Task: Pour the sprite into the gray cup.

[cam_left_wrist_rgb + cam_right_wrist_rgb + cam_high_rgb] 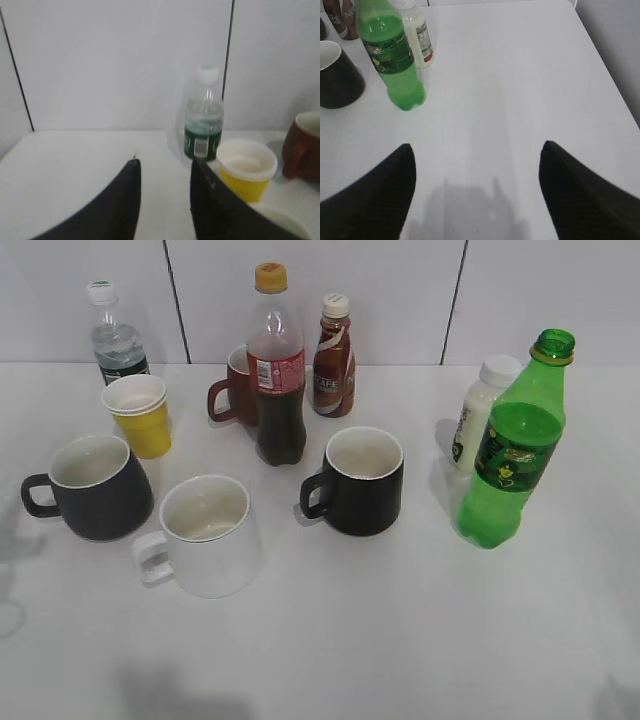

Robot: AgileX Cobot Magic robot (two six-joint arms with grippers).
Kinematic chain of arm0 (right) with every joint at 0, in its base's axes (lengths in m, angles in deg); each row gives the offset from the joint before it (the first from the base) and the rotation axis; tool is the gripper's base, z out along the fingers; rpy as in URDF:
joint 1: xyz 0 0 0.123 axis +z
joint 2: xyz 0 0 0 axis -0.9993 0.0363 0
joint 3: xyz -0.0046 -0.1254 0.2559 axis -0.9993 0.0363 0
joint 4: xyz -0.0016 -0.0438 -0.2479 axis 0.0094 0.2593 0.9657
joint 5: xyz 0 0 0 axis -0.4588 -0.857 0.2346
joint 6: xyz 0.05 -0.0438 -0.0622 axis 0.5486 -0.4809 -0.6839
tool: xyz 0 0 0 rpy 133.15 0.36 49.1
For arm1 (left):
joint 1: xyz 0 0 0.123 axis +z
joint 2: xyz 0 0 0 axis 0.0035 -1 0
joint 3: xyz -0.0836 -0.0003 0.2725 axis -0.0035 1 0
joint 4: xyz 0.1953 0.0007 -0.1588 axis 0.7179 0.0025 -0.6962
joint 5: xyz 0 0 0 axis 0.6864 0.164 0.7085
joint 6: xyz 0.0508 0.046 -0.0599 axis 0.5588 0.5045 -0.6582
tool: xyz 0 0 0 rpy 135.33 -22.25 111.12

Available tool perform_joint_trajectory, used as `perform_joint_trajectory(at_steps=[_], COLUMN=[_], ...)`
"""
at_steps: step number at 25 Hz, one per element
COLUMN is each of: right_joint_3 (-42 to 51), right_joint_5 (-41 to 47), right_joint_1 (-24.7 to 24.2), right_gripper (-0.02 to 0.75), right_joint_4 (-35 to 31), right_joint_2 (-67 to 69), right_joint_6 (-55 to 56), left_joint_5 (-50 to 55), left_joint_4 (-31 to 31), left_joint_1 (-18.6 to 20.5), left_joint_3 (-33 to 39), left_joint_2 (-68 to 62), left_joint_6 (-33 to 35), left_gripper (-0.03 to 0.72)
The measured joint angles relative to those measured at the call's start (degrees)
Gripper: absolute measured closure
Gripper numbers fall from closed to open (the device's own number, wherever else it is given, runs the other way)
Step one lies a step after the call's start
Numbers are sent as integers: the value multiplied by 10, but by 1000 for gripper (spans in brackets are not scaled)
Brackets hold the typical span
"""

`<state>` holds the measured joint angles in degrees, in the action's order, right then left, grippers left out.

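Note:
The sprite (510, 455) is a green bottle with no cap, standing upright at the right of the white table. The right wrist view shows it at the upper left (390, 55). The gray cup (92, 487) stands upright and empty at the left, handle to the left. Neither gripper shows in the exterior view. My left gripper (162, 162) is open and empty, above the table's left part. My right gripper (477, 146) is wide open and empty, over bare table to the right of and nearer than the sprite.
Near the gray cup stand a white mug (205, 535), stacked yellow cups (140, 418) and a water bottle (115, 335). In the middle are a black mug (360, 480), a cola bottle (277, 370), a brown mug (232, 390) and a coffee bottle (333, 355). A white bottle (485, 410) stands behind the sprite.

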<state>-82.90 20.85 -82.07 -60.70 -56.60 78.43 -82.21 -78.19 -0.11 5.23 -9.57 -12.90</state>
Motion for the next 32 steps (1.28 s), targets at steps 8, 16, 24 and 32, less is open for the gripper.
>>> perform_joint_trajectory(at_steps=[8,16,24,32], right_joint_3=[0,0,0,0], right_joint_5=[0,0,0,0], right_joint_1=[0,0,0,0], right_gripper=[164,164,164,163], right_joint_4=[0,0,0,-9], right_joint_2=[0,0,0,0], right_joint_6=[0,0,0,0], left_joint_5=[-166,-171,-176,-170], left_joint_4=[42,36,36,60], left_joint_1=[0,0,0,0], left_joint_3=[17,-31,-98,-131], left_joint_2=[-268,-372,-418,-442], left_joint_6=[8,43,43,47], left_gripper=[365,356,362,631])
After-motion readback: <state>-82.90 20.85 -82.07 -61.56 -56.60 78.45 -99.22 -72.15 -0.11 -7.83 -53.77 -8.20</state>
